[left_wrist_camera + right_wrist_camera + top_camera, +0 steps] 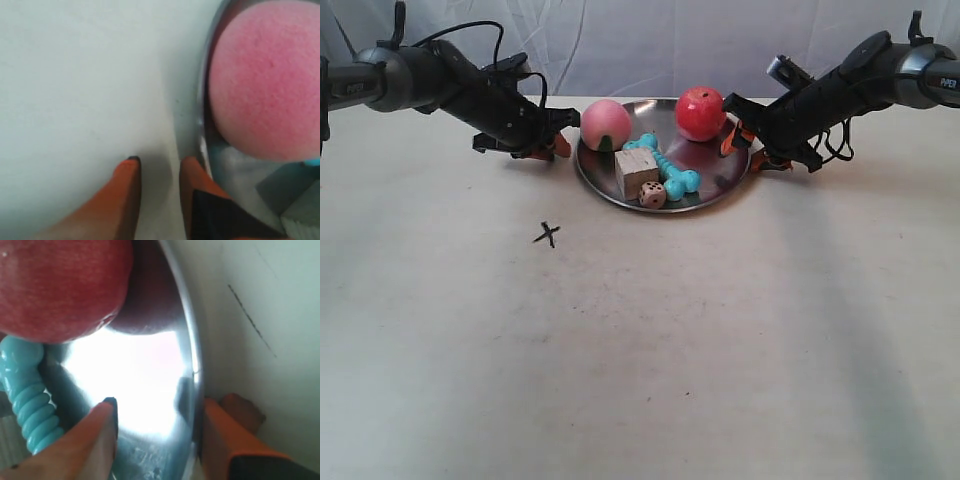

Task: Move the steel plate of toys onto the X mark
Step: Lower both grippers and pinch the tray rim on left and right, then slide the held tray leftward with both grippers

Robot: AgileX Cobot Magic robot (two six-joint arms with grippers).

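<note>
Steel plate sits on the pale surface toward the far edge, midway between the two arms. It carries a pink peach at its far rim on the left-arm side and a red apple at the far rim on the right-arm side. A turquoise dog-bone lies across the middle, a wooden cube touches it, and a small die rests at the near rim. X mark is drawn on bare surface nearer the camera, off the plate on the left-arm side, apart from the rim. Left arm reaches in low from the exterior view's left, wrist angled down. The left gripper sits just outside the rim beside the peach. In the left wrist view its orange fingers are parted with only bare surface between them; one finger lies against the rim, and nothing is gripped. Right arm comes in low from the opposite side, by the apple. The right gripper is spread and straddles the rim, one finger inside the plate near the dog-bone, the other outside at the rim; it is not closed on the metal.
</note>
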